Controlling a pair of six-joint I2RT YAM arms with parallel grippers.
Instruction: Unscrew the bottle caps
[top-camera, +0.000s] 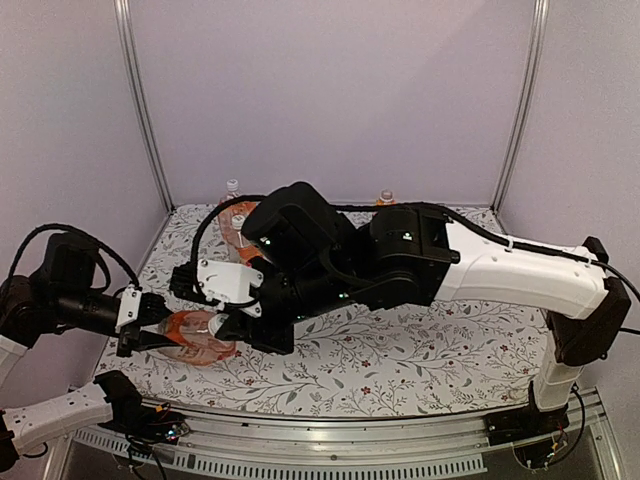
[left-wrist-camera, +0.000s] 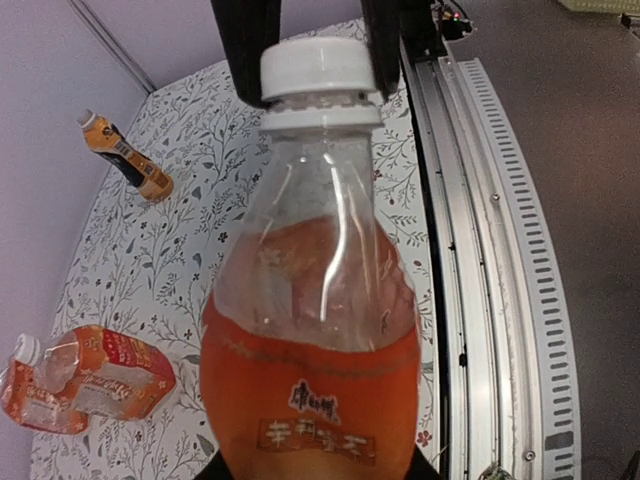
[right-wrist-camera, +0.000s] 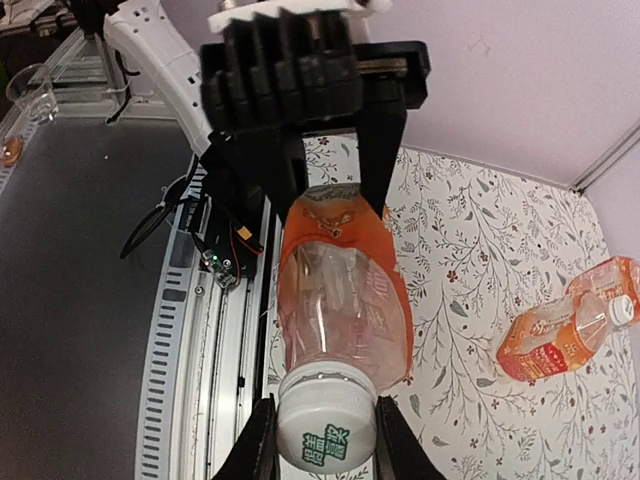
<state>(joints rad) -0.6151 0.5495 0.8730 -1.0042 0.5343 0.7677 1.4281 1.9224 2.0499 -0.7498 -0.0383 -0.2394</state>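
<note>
My left gripper (top-camera: 150, 328) is shut on the lower body of a clear bottle of orange drink (left-wrist-camera: 310, 330), held level just above the table's front left. The bottle's white cap (right-wrist-camera: 325, 425) points toward my right gripper (right-wrist-camera: 327, 452), which is shut on it, one black finger (right-wrist-camera: 258, 445) pressing each side. From the left wrist view the cap (left-wrist-camera: 315, 68) shows between those same black fingers. In the top view the bottle (top-camera: 195, 338) spans the gap between the two grippers, with the right gripper (top-camera: 232, 325) at its cap end.
A red-labelled bottle (left-wrist-camera: 90, 378) stands upright on the floral table cover (top-camera: 420, 350). A dark-labelled bottle (left-wrist-camera: 125, 160) stands near the back wall. Another bottle (top-camera: 385, 198) stands at the far edge. A metal rail (left-wrist-camera: 480, 300) runs along the near edge.
</note>
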